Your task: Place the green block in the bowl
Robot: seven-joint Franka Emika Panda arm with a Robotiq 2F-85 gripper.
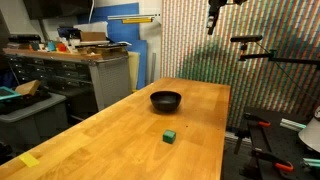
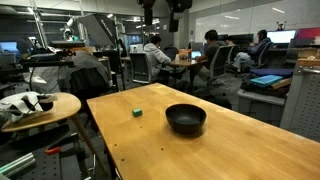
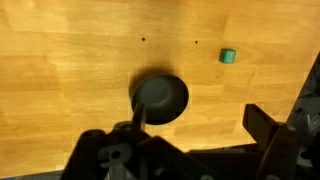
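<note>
- One wooden surface carries both task items and is shown in both exterior views.
- One bowl, dark and round, is set upright near the middle of the surface. Nothing is seen inside it in the wrist view.
- One end effector is fitted to the single arm. It is positioned high above the surface, roughly over the bowl and well apart from both items. Its fingers are spread wide and nothing is held between them.
- One green block is resting on the surface, near the bowl but not touching it. In the wrist view it is found up and to the right of the end effector's centre, past the bowl's rim. As a cube, it is judged to have no long axis, so a sideways shift and then a descent are judged to be required.
</note>
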